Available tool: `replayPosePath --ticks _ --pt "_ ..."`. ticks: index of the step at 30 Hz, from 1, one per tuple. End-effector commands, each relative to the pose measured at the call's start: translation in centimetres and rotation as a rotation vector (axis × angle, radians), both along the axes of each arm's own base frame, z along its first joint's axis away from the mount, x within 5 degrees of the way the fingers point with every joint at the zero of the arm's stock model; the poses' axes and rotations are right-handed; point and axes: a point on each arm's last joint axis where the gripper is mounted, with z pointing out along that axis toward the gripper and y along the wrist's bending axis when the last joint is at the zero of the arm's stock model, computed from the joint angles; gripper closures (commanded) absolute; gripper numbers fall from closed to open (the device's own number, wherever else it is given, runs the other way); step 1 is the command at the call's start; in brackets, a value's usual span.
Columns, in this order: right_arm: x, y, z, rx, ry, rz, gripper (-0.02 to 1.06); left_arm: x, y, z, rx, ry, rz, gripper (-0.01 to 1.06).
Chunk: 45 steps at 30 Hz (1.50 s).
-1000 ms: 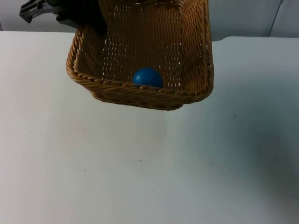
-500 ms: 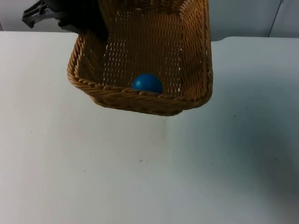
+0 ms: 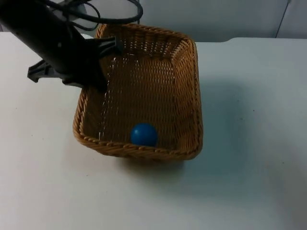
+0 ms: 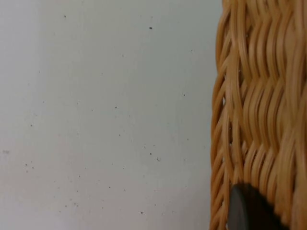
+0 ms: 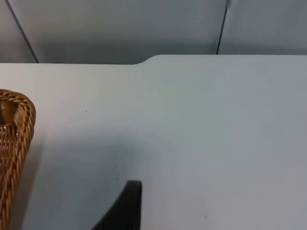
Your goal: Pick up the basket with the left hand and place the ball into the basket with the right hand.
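1. The wicker basket (image 3: pixel 144 96) sits low over the white tabletop (image 3: pixel 249 143); whether its base touches cannot be told.
2. The left claw (image 3: pixel 98 79) is clamped on the basket's left rim, one finger inside and one outside, so the weave is pinched and the basket can be carried.
3. The blue ball (image 3: pixel 144 134) lies inside, against the near wall, so the placing looks done.
4. The right claw waits off beside the basket's corner (image 5: pixel 14 143); its opening cannot be told.
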Motion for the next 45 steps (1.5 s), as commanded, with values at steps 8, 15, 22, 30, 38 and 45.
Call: replayPosePath --ticks 8,15,22,30,38,45 --pt "0.1 -0.2 -0.2 0.012 0.003 -0.019 0.00 -0.2 0.0 -2.0 -0.063 0.055 0.111 1.05" --pt "0.1 -0.2 -0.3 0.011 0.007 -0.019 0.00 -0.1 -0.3 -3.2 -0.089 0.072 0.102 1.05" --pt "0.1 -0.2 -0.2 0.010 0.000 -0.019 0.00 0.2 -0.1 -3.2 -0.065 0.041 0.110 1.05" --pt "0.2 -0.2 -0.1 0.009 -0.020 -0.017 0.00 0.2 0.1 -3.3 -0.027 0.024 0.080 0.65" --pt "0.2 -0.1 0.0 0.009 -0.025 -0.017 0.00 -0.1 0.3 -3.4 0.030 0.030 0.019 0.36" --pt "0.2 -0.1 0.0 0.009 -0.025 -0.017 0.00 -0.2 0.7 -2.0 0.107 -0.035 -0.063 0.36"
